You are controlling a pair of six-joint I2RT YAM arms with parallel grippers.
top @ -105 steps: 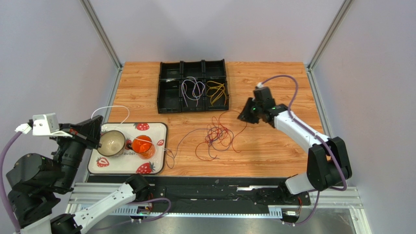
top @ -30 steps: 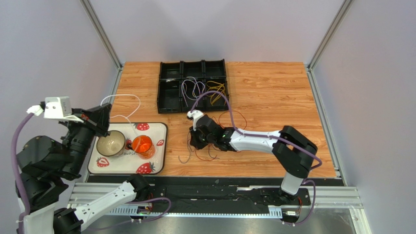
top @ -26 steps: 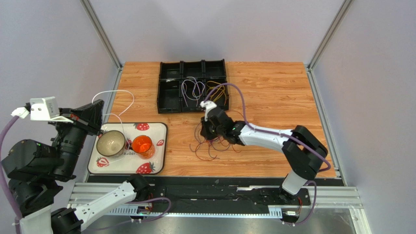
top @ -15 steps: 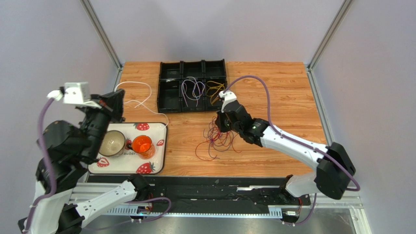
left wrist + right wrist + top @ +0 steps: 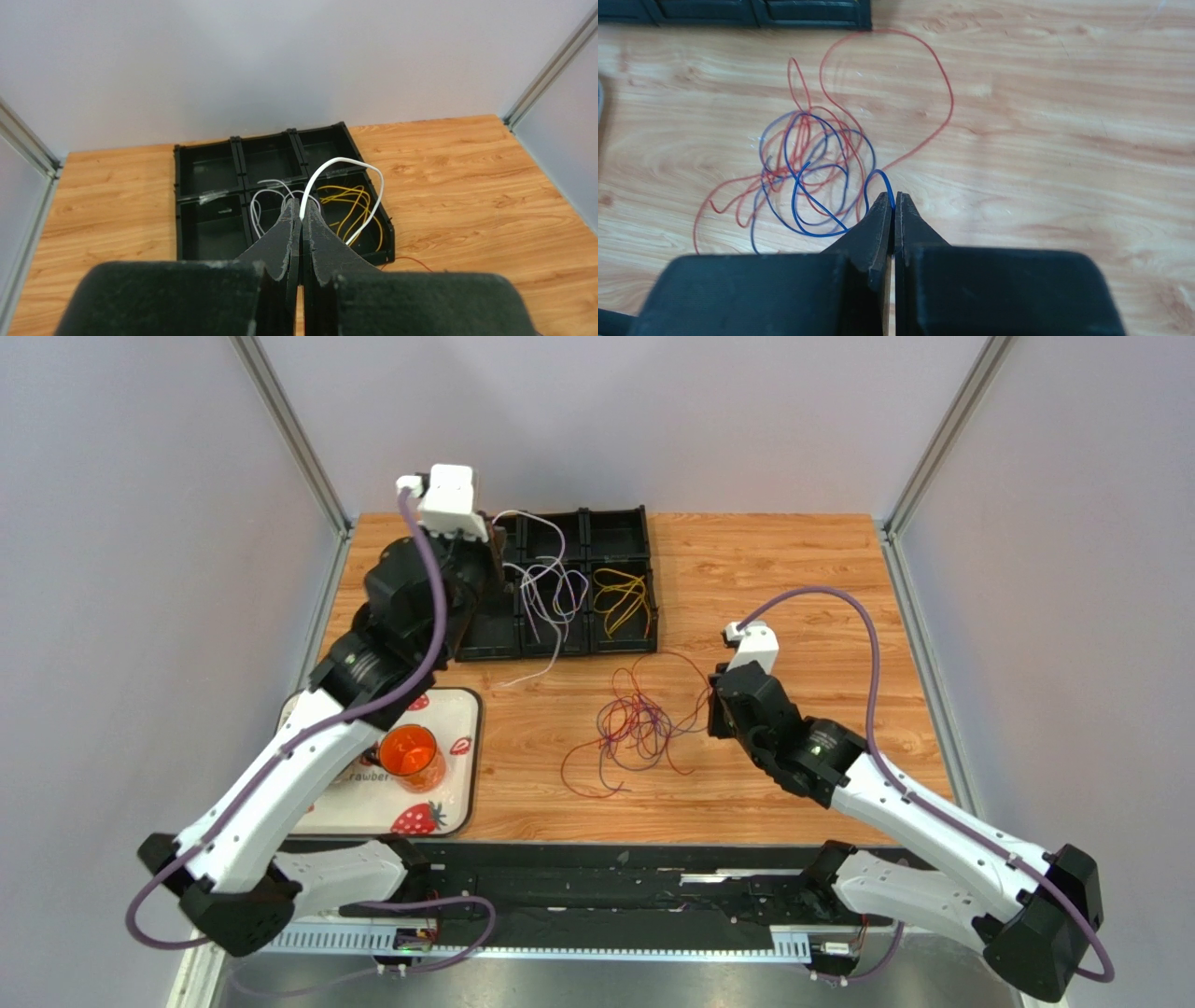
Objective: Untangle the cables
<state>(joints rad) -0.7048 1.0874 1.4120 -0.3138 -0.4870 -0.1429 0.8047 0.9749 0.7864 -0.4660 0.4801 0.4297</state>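
A tangle of red and blue cables [image 5: 634, 731] lies mid-table. My right gripper [image 5: 713, 711] sits at its right side, shut on a blue cable [image 5: 808, 203] pinched at the fingertips [image 5: 893, 203]; a red cable [image 5: 934, 70] loops beyond. My left gripper [image 5: 488, 560] hovers over the black compartment tray [image 5: 484, 637], shut on a white cable [image 5: 351, 162] that arcs over the tray from the tips [image 5: 302, 213] and trails onto the wood [image 5: 522, 678]. Yellow cables [image 5: 347, 206] fill the tray's right compartment, lilac cables [image 5: 554, 591] the middle one.
A strawberry-print serving tray [image 5: 446, 711] with an orange cup [image 5: 410, 753] sits at the near left, partly under my left arm. The black tray's edge [image 5: 738, 14] shows at the top of the right wrist view.
My left arm swung from the far left up over the black tray, carrying the white cable. My right gripper drew back rightward out of the tangle with the blue cable.
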